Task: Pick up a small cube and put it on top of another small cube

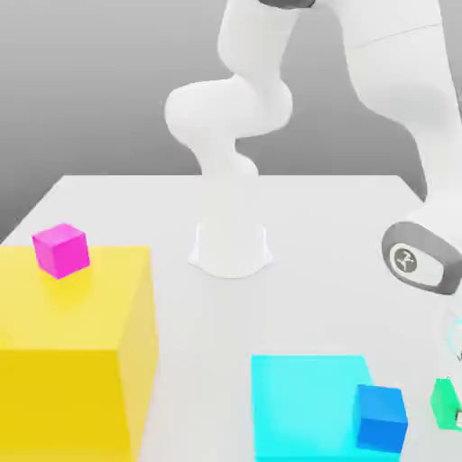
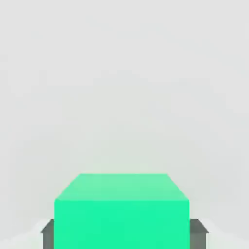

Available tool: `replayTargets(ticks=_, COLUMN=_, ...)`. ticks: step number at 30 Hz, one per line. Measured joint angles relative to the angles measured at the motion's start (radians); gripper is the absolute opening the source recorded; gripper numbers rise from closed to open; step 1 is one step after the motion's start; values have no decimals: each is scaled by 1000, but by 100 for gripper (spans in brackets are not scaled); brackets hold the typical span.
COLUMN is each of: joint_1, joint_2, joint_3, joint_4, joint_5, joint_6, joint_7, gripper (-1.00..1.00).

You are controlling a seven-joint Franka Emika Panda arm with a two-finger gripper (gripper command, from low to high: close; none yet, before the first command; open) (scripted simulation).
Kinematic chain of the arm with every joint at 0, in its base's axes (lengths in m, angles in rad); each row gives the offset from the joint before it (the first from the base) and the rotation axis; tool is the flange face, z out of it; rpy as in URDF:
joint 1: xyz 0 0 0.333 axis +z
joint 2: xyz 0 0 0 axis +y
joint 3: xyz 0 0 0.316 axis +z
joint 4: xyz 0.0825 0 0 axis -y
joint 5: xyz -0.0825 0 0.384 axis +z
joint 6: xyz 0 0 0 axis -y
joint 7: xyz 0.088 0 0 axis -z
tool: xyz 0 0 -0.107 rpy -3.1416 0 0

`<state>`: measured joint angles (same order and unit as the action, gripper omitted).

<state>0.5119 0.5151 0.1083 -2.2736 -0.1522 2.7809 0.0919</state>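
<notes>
The small green cube (image 2: 121, 214) sits between the grey fingers (image 2: 47, 232) of my gripper (image 2: 123, 234), which press on its two sides, so the gripper is shut on it. In the exterior view the green cube (image 1: 443, 401) is at the far right edge near the front, under the arm's wrist (image 1: 420, 257). A small blue cube (image 1: 380, 417) stands just to its left in that view. A small magenta cube (image 1: 61, 249) lies far off at the exterior view's left.
A large yellow block (image 1: 81, 361) at the front left carries the magenta cube on its top. A large cyan block (image 1: 302, 406) stands at the front middle, with the blue cube at its right corner. The arm's white base (image 1: 230, 248) stands mid-table.
</notes>
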Motion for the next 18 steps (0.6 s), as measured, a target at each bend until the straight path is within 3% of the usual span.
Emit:
replayTargets(ticks=7, joint_1=-37, joint_2=-163, joint_3=26, joint_4=-36, joint_5=46, joint_6=-126, joint_7=-30, gripper=-100)
replayTargets(ticks=13, joint_1=-177, joint_2=-383, joint_3=-110, joint_4=-74, joint_5=92, joint_6=-294, joint_7=-6, gripper=-100)
replayTargets(ticks=18, joint_1=-387, joint_2=-563, joint_3=-207, joint_4=-105, joint_5=82, joint_6=-437, joint_7=53, gripper=-100)
